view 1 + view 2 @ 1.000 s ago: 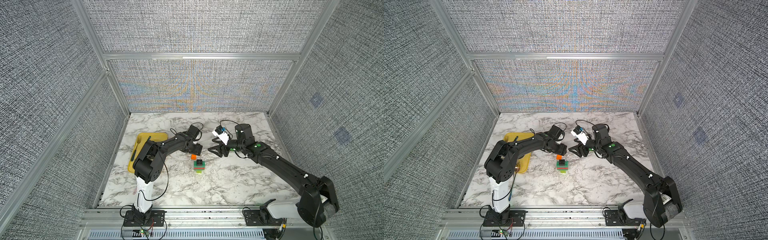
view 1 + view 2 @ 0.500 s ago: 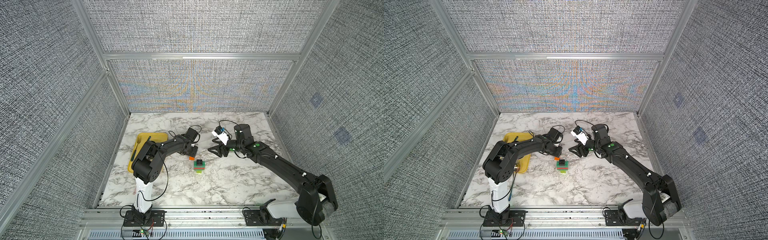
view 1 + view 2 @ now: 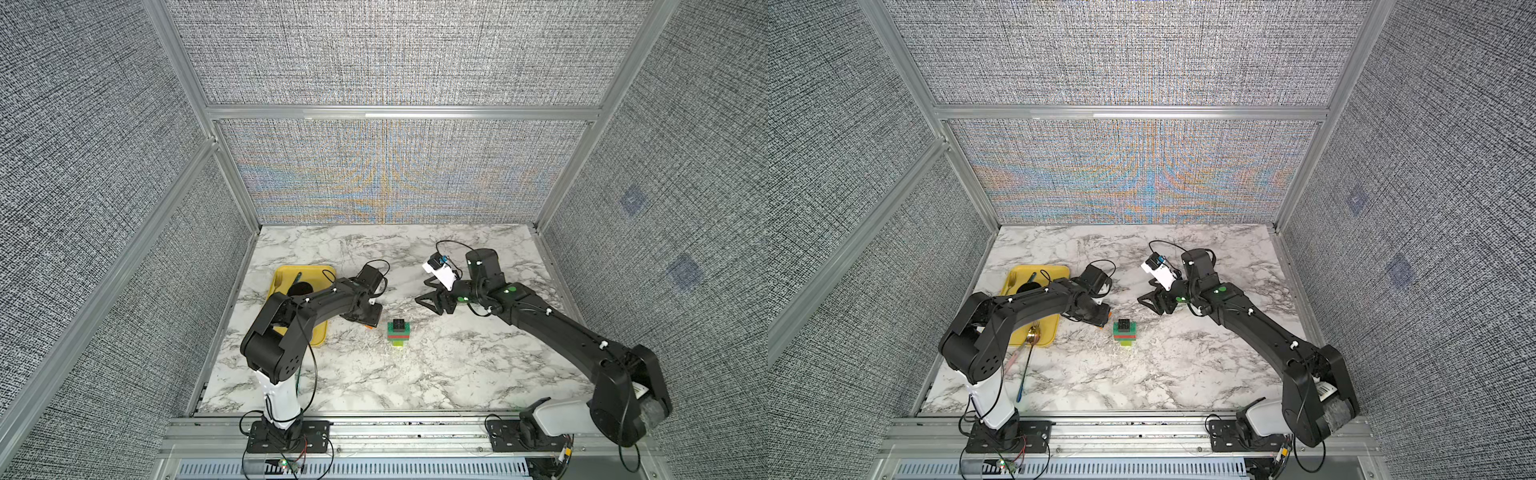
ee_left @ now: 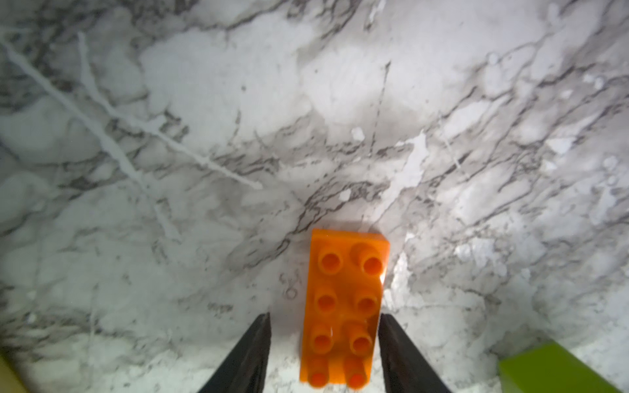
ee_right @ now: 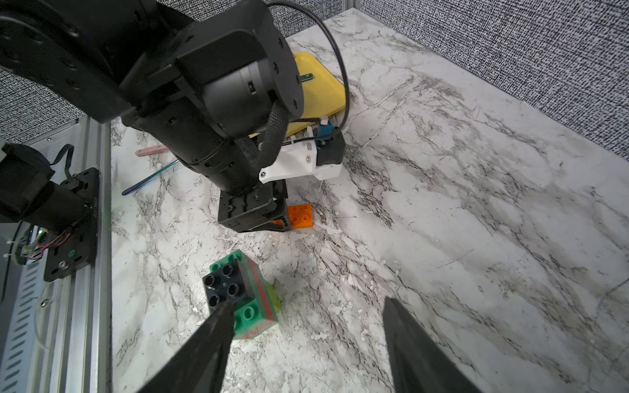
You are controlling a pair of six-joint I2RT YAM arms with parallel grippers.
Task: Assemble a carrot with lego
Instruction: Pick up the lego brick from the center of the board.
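Since a second ago the left gripper (image 4: 323, 343) has drawn back toward the yellow tray (image 3: 1017, 274) and dropped low over the orange brick (image 4: 343, 306). That brick lies flat on the marble table (image 3: 457, 374), studs up, its long axis running along the gripper's reach, between the jaws. One finger (image 4: 394, 350) touches its side and a gap shows at the other, so it is not squeezed. The brick stack (image 3: 398, 332) stands upright just right of the orange brick, with a black square on top, then green, red and lime below. The tray holds a black round thing and cutlery; a gold spoon (image 3: 1030, 336) rests on its near edge. The right gripper (image 5: 306, 340) hovers spread wide and empty, right of and beyond the stack.
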